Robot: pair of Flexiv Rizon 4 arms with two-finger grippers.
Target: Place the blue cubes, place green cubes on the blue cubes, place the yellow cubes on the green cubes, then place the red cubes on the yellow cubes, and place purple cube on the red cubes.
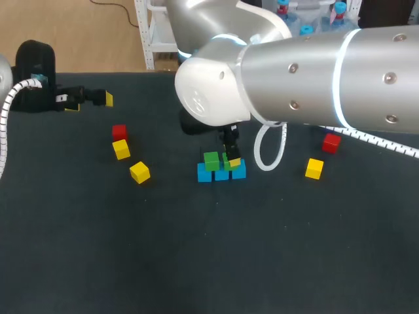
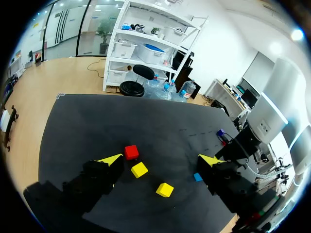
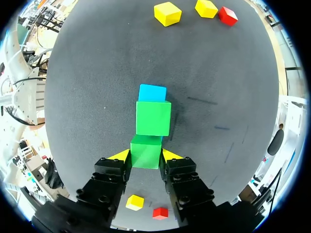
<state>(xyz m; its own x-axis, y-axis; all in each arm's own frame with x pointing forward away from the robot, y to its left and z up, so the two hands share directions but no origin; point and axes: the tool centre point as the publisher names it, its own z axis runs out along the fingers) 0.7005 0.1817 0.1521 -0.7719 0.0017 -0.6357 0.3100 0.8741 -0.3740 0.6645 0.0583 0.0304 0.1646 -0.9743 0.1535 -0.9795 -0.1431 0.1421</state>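
Observation:
Three blue cubes (image 1: 221, 174) lie in a row mid-table. One green cube (image 1: 211, 160) rests on the row's left part. My right gripper (image 1: 230, 159) is shut on a second green cube (image 3: 146, 151), held just beside the first green cube (image 3: 153, 118), with a blue cube (image 3: 152, 92) showing beyond. My left gripper (image 1: 90, 99) hangs open and empty at the far left. Ahead of the left gripper (image 2: 160, 160) lie a red cube (image 2: 131, 152) and two yellow cubes (image 2: 139, 169) (image 2: 164, 189). A purple cube shows by the red cube at the right.
Left of the stack lie a red cube (image 1: 118, 131) and two yellow cubes (image 1: 121, 149) (image 1: 139, 172). To its right are a red cube (image 1: 331, 142) and a yellow cube (image 1: 314, 168). My right arm's bulk (image 1: 314, 72) hides the table's far middle.

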